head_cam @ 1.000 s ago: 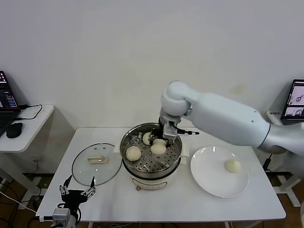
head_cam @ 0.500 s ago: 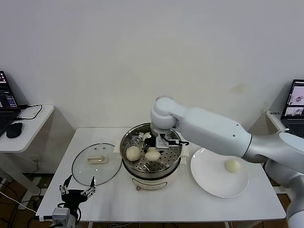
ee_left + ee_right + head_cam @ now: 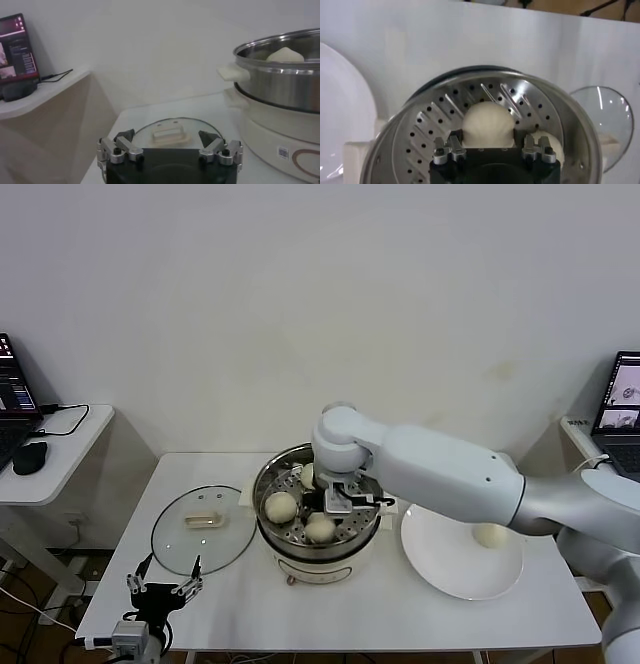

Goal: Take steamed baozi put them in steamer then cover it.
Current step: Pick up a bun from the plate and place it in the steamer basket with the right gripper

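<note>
The steamer [image 3: 318, 552] stands mid-table with three baozi on its perforated tray: one at the left [image 3: 281, 506], one at the back [image 3: 308, 475] half hidden by my arm, one at the front [image 3: 320, 528]. My right gripper [image 3: 336, 506] reaches into the pot and is shut on the front baozi [image 3: 488, 124], low over the tray [image 3: 425, 135]. A second bun [image 3: 551, 143] lies beside it. A fourth baozi [image 3: 490, 533] sits on the white plate [image 3: 450, 569]. The glass cover [image 3: 203, 529] lies flat left of the steamer. My left gripper [image 3: 160, 589] is open and idle at the table's front left.
The left wrist view shows the cover [image 3: 170, 131] just ahead of the open left gripper [image 3: 170, 146] and the steamer's wall [image 3: 280, 80] beside it. A side table with a laptop and mouse [image 3: 30, 456] stands far left. Another laptop [image 3: 622, 396] is far right.
My right gripper has carried the baozi from the middle of the pot toward its front and lowered it near the tray. The left arm has not moved.
</note>
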`<state>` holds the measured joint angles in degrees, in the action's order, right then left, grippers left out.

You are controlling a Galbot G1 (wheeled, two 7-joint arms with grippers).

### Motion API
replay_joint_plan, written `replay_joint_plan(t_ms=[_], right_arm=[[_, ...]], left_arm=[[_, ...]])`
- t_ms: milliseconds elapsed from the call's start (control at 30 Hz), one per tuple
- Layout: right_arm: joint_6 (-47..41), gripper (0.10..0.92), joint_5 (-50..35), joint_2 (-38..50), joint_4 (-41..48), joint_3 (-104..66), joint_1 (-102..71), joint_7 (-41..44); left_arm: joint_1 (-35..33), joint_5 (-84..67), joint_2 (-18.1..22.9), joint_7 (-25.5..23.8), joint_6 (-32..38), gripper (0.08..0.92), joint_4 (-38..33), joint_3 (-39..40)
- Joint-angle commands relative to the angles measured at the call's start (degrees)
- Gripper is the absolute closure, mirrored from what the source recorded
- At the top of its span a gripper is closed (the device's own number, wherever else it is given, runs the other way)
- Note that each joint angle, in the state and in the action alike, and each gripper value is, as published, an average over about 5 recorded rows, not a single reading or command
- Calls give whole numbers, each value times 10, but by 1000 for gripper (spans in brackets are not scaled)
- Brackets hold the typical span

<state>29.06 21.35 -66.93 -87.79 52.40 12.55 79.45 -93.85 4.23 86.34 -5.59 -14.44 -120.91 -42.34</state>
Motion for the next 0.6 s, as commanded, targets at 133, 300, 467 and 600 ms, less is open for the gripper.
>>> replay_joint_plan(t_ms=[133, 300, 467, 600], right_arm=[[-19, 394, -23, 3, -11, 7, -2, 1], [-60, 276, -49, 17, -22, -4, 13, -8], [-141, 208, -96, 51, -27, -35, 49, -6], [-205, 203, -169, 94, -15, -52, 81, -8]], left_arm=[[-1, 0, 1, 0, 0, 177, -1, 1], [-3, 1, 1, 0, 0, 177, -4, 1], [-4, 0, 0, -1, 0, 177, -8, 0], [-5, -1, -2, -2, 0, 177, -12, 0]])
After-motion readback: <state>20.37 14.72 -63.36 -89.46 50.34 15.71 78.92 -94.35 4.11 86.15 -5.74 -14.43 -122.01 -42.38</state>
